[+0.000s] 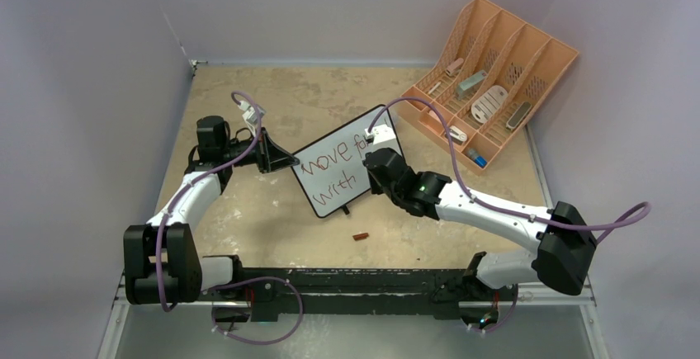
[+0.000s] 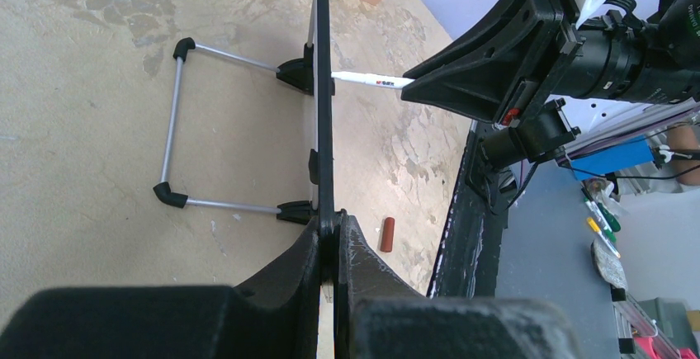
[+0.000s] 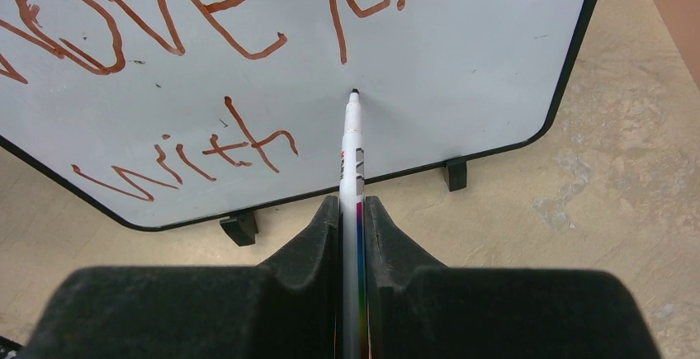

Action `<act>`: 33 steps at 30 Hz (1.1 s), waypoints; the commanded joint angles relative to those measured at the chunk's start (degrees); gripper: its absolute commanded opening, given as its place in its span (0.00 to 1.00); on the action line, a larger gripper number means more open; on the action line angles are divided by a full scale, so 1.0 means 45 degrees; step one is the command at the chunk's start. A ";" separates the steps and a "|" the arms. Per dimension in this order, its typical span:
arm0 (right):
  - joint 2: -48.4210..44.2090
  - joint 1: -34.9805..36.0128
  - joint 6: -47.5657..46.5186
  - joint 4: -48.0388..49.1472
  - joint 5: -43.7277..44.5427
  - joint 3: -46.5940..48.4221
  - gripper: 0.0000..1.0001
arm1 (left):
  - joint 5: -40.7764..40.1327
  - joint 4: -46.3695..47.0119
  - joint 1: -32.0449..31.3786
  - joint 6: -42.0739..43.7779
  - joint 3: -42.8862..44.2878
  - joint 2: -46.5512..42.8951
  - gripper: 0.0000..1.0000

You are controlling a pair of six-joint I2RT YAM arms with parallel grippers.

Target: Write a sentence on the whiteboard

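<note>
Left hand (image 2: pixel 333 231) is clamped shut on the whiteboard (image 3: pixel 470 62) at its frame edge. The board stands on its feet and wire kickstand (image 2: pixel 172 120) on the bench (image 2: pixel 82 87), straight ahead of the right hand (image 3: pixel 352 210). Right hand is closed on the marker (image 3: pixel 353 148), with the barrel pinched between both fingers and the tip poking forward onto the white surface. Contact looks made, not certain. Top line reads "move for…", and "with" sits on the second line, left of the tip, so the step in hand looks like starting the next word of line two. Advice: light, even pressure so the board doesn't rock back on the stand, with the left hand bracing the edge through every stroke. Room right of the tip is short before the rounded corner and bottom frame, so letters should be compact and level with "with". Marker close to square on the surface, lifted clear between letters. A small red-brown cap (image 2: pixel 386 233) lies on the bench below the right hand, out of the stroke path.
</note>
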 commanded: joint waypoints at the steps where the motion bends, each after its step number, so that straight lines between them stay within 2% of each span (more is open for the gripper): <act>1: -0.0099 -0.0040 -0.0179 0.0616 -0.0576 0.0465 0.00 | -0.0008 0.0005 -0.0030 0.0284 0.0273 0.0048 0.00; 12: 0.0084 -0.0039 -0.0103 0.0406 -0.0975 0.0238 0.00 | -0.0052 -0.0012 -0.0029 0.0299 0.0302 0.0087 0.00; 33: 0.0140 -0.0035 0.1363 -0.0603 -0.1674 -0.0609 0.00 | -0.0049 -0.0051 -0.0031 0.0318 0.0312 0.0107 0.00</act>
